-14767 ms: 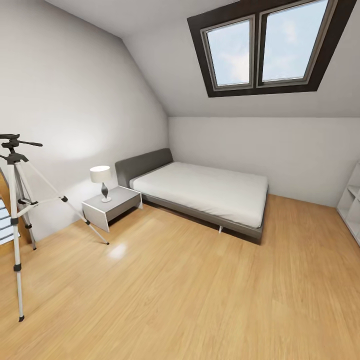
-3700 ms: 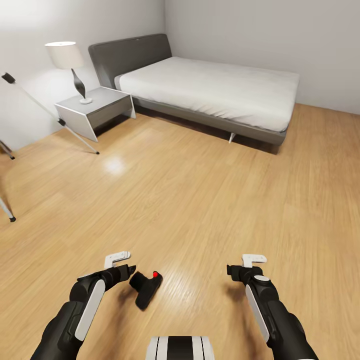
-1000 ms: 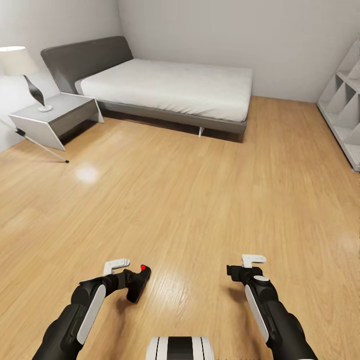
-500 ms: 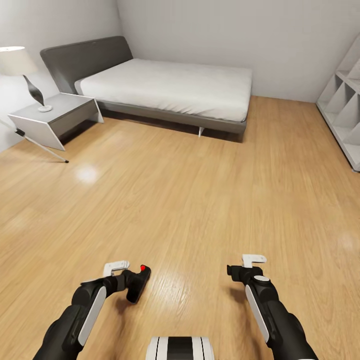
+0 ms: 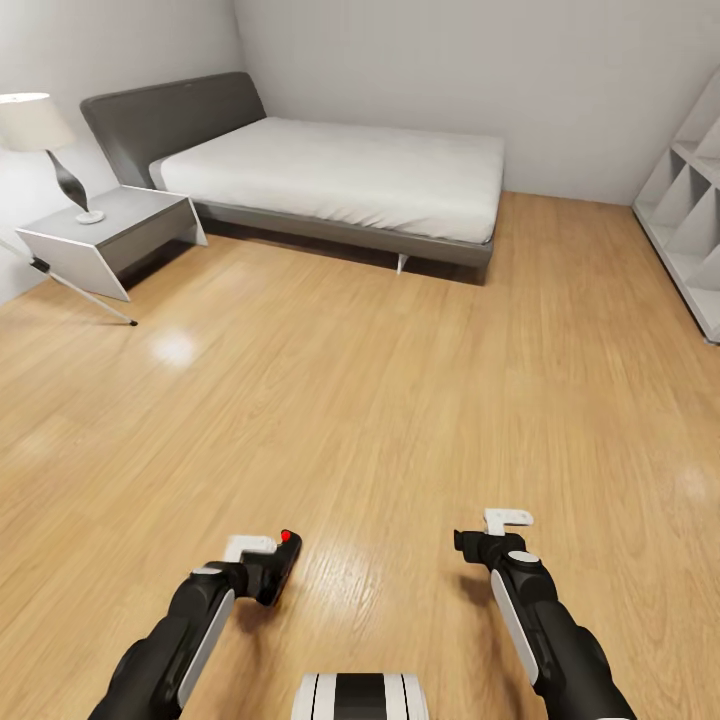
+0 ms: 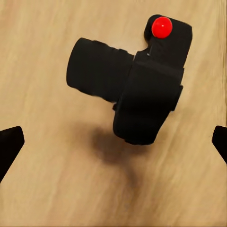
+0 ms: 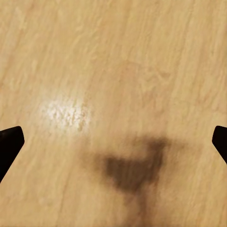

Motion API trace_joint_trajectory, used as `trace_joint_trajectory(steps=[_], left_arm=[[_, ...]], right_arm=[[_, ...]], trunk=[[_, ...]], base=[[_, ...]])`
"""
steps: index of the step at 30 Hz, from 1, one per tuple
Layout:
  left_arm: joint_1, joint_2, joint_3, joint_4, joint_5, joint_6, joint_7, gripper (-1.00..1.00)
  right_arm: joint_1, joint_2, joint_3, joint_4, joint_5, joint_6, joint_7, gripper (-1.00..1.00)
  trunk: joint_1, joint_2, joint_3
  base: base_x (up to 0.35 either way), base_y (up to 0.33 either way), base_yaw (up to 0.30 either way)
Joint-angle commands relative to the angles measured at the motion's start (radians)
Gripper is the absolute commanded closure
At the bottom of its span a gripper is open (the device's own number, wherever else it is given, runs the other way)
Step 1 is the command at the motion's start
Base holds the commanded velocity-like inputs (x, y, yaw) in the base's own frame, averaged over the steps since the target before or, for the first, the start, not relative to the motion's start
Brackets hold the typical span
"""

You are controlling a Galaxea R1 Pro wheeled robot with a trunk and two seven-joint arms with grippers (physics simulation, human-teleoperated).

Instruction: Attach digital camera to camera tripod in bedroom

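The digital camera (image 5: 280, 568) lies on the wood floor just ahead of my base, black with its red dot (image 5: 287, 536) facing up. My left gripper (image 5: 250, 570) hangs right over it and stands open. In the left wrist view the camera (image 6: 142, 94) sits on the planks between the widely spread black fingertips (image 6: 9, 146), touching neither. My right gripper (image 5: 480, 548) is open over bare floor, with nothing between its fingertips (image 7: 10, 142). Of the camera tripod, one silver-white leg (image 5: 85, 295) with a black joint and foot shows at the far left; its head is out of view.
A grey low bed (image 5: 330, 170) with a white mattress stands against the far wall. Beside it at the left are a grey nightstand (image 5: 115, 235) and a lamp (image 5: 40, 125). A white shelf unit (image 5: 690, 230) lines the right wall. Open wood floor lies between.
My left arm has swung right and inward, bringing its gripper over the camera. The camera, the right arm and the room view have stayed as they were.
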Motion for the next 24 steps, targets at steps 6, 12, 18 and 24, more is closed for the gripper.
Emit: trace_joint_trajectory(steps=[6,12,18,24], left_arm=[[0.000,-0.001,-0.061,0.040,-0.008,-0.048,0.005,-1.00],[0.000,-0.001,-0.070,0.058,-0.010,-0.055,0.000,-1.00],[0.000,-0.001,-0.114,0.093,-0.010,-0.074,-0.001,-1.00],[0.000,-0.002,-0.221,0.196,-0.010,-0.167,0.005,-1.00]], right_arm=[[0.000,0.000,-0.001,-0.001,-0.003,0.005,-0.003,-1.00],[0.000,0.000,-0.001,-0.001,-0.004,0.004,-0.004,-1.00],[0.000,0.000,-0.001,-0.001,-0.005,0.003,-0.004,-1.00],[0.000,0.000,-0.001,0.000,-0.008,-0.018,-0.005,-1.00]], trunk=[[0.000,0.000,-0.001],[0.000,0.000,-0.001],[0.000,0.000,-0.001],[0.000,0.000,-0.001]], base=[[0.000,0.000,0.000],[0.000,0.000,0.000],[0.000,0.000,0.000],[0.000,0.000,0.000]])
